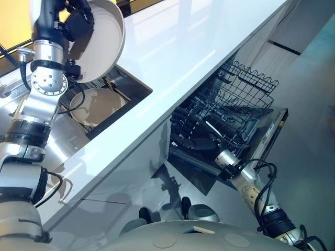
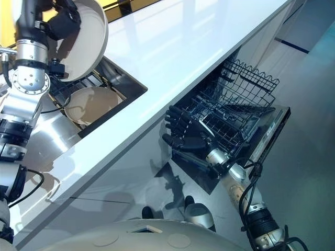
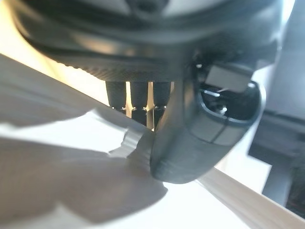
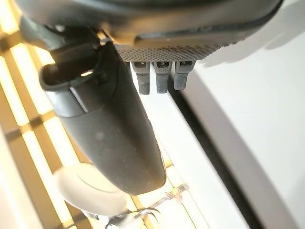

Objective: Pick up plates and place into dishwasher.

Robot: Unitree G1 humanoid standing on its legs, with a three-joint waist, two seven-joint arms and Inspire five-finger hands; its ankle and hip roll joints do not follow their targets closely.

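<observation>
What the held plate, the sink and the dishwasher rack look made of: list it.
The plate in the left robot hand is cream and smooth with a soft sheen, so likely glazed ceramic, though melamine is possible. The sink looks like brushed stainless steel, given its grey metallic reflections. The dishwasher rack is a dark thin wire grid, probably coated steel.

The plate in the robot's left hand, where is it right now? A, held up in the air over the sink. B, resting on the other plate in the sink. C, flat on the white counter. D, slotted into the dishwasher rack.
A: the left hand grips the plate by its rim with curled fingers, raised above the sink, where a second plate lies.
</observation>
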